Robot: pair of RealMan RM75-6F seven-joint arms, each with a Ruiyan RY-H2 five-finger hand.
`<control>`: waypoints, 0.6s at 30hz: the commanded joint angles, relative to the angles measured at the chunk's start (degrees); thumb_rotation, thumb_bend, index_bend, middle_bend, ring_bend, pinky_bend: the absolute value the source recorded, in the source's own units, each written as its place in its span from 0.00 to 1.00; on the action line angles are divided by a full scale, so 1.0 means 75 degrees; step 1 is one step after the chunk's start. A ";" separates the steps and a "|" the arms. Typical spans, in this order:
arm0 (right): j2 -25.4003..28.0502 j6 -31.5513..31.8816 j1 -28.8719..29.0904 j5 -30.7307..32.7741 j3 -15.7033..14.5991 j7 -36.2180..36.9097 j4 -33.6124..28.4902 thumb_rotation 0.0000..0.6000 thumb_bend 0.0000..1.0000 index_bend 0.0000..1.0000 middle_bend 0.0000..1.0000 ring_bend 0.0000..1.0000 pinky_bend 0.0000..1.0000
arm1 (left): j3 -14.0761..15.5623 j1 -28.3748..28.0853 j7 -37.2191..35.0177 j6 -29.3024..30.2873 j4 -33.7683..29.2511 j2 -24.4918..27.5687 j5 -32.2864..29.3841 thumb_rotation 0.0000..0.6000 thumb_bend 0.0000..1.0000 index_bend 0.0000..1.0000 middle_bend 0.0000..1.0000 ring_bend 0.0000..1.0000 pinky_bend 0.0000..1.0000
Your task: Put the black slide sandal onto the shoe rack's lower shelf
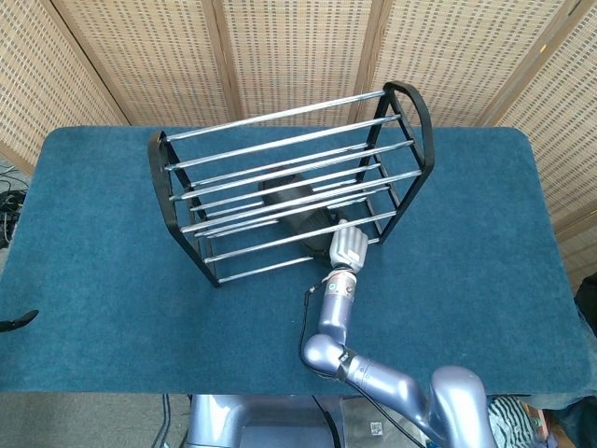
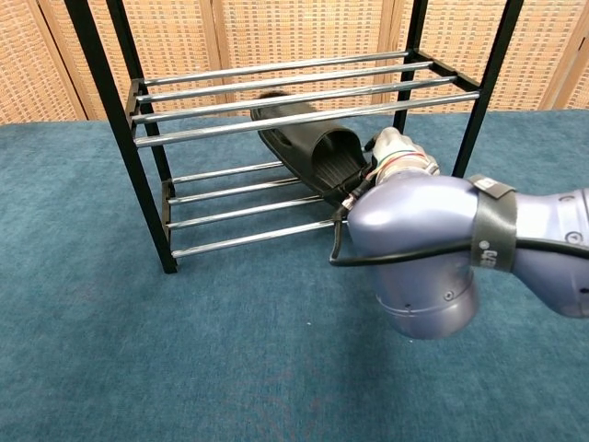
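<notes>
Blue carpet-like tabletop (image 1: 103, 280), chrome-barred shoe rack (image 1: 280, 173), ribbed black slide sandal (image 2: 308, 152)

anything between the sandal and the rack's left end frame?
Nothing but bare rods: the chest view shows an empty stretch of lower shelf between the black slide sandal and left end frame.

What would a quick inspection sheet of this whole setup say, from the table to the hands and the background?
Surface: table covered in blue carpet.
Job's things: black slide sandal tilted between the shelves of the shoe rack, its strap end at the right hand.
Clutter: nothing seen.
Hands: right hand at the sandal's strap end, fingers hidden; left hand not in view.
Cables: black cable looped beside the right forearm.
Surroundings: woven wicker screen behind the table.
</notes>
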 commanded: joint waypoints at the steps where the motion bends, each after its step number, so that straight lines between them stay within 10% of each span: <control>1: 0.0050 0.0078 -0.0045 0.0034 0.0058 -0.0004 -0.0122 1.00 0.00 0.03 0.00 0.00 0.01 | 0.0003 0.0003 -0.0019 0.0002 0.0004 0.0004 0.0012 1.00 0.13 0.00 0.00 0.00 0.00; 18: 0.0381 0.0420 -0.0436 -0.0048 -0.0155 -0.0123 -0.0957 1.00 0.00 0.03 0.00 0.00 0.00 | 0.0022 0.0008 -0.0050 0.0025 0.0007 0.0012 0.0076 1.00 0.13 0.00 0.00 0.00 0.00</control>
